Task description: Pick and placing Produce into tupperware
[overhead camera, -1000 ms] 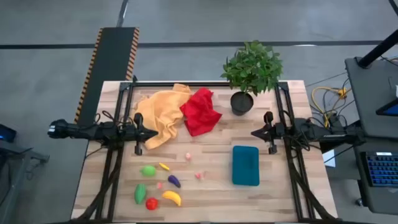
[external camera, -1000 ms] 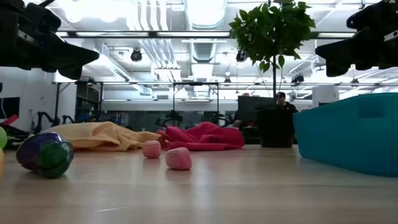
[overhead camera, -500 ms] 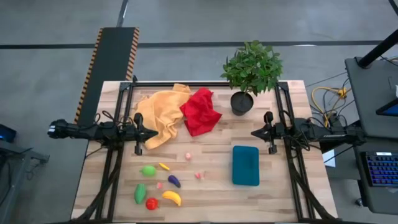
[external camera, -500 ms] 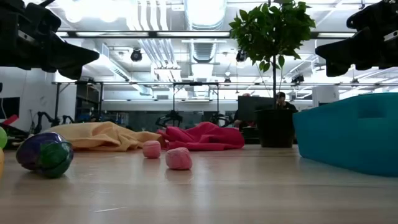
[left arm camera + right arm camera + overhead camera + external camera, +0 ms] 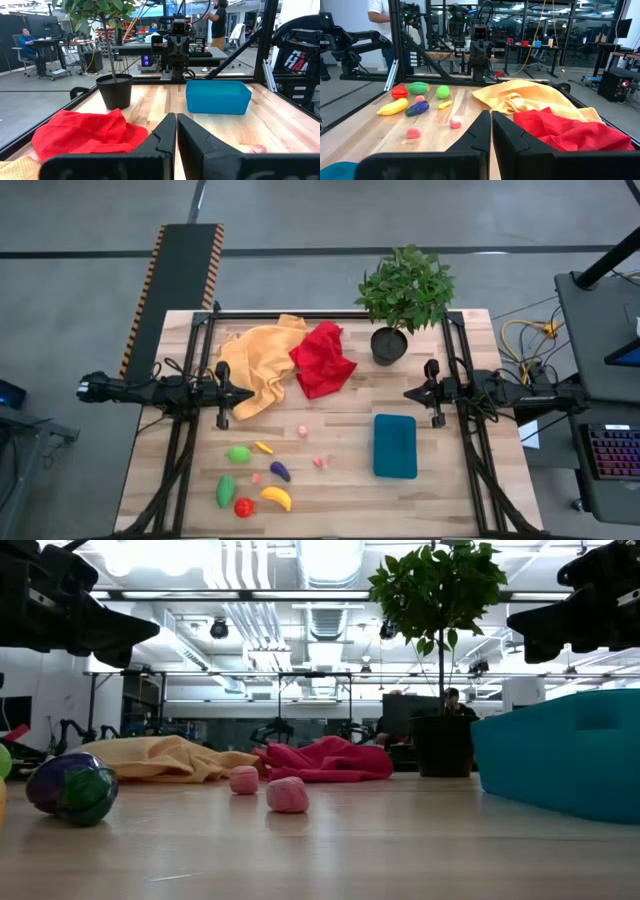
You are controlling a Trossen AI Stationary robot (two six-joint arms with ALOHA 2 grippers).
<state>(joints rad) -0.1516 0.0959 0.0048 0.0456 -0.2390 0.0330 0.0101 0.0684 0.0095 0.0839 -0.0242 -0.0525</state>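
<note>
Both arms are waiting at mid-table height, facing each other across the wood: the left gripper [image 5: 222, 394] is hanging at the left edge with its fingers clenched on nothing, and the right gripper [image 5: 432, 393] is mirroring it at the right edge, likewise pressed together and empty. Taking the table [image 5: 350, 510] as a clock face from above, the produce is lying scattered around 7 o'clock: the green pieces [image 5: 238, 454], the small yellow piece [image 5: 264, 448], the purple eggplant [image 5: 280, 471], the yellow banana [image 5: 276, 498], the red tomato [image 5: 243, 507] and the pink bits [image 5: 319, 462]. From the left gripper that cluster is sitting at about 5 o'clock, near; from the right gripper it is lying at about 8 o'clock, well apart, so the left arm looks the nearer one for picking. The tupperware [image 5: 395, 446] is resting at about 7 o'clock from the right gripper, just beside it, its long axis running from 12 to 6, and it is holding nothing yet.
</note>
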